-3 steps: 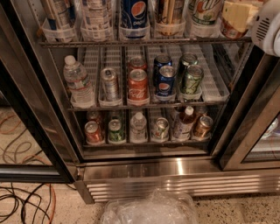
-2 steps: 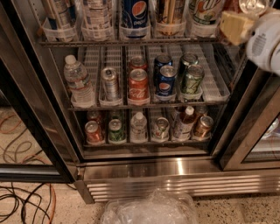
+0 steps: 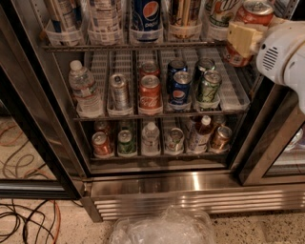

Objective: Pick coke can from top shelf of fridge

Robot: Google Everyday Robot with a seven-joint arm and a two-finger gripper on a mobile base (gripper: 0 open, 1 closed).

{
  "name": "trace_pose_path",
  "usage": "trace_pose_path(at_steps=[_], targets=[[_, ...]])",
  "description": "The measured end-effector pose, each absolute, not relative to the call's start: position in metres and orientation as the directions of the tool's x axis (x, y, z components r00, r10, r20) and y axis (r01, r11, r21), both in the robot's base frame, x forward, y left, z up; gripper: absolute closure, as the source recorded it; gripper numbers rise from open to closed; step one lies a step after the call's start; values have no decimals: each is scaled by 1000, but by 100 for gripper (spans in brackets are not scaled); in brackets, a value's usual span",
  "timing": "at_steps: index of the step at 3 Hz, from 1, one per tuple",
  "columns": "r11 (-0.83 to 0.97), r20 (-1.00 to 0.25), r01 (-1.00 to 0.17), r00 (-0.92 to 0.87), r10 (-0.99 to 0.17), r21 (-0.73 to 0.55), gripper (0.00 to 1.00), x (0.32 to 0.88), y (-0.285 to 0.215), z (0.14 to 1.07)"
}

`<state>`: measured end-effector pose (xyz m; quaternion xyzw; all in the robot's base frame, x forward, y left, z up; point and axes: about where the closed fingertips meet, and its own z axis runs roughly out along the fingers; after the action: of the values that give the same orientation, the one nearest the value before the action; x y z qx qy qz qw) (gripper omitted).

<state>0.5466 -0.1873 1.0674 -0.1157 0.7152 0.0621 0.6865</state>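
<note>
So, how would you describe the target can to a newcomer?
Find the stainless-steel, glass-door drinks fridge and its top wire shelf with clear tubs. At its right end, behind the white-and-yellow claw, is the red aluminium coke can with a silver top; its neighbour is a green-and-white can.

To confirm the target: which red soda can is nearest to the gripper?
The red aluminium can with a silver top at the upper right, directly behind the gripper. The middle-shelf red can and the bottom-shelf red can stand lower and farther left.

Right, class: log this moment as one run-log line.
gripper: upper right, by right end of top shelf | fingers: shut on coke can | can: held off the shelf | fridge: open
</note>
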Motion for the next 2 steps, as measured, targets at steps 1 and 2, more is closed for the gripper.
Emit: trace_pose_path(at_steps=[1, 2], targets=[[947, -997, -320, -69, -41, -17, 100, 534, -155, 1046], [895, -993, -445, -115, -26, 28, 100, 498, -108, 1021]])
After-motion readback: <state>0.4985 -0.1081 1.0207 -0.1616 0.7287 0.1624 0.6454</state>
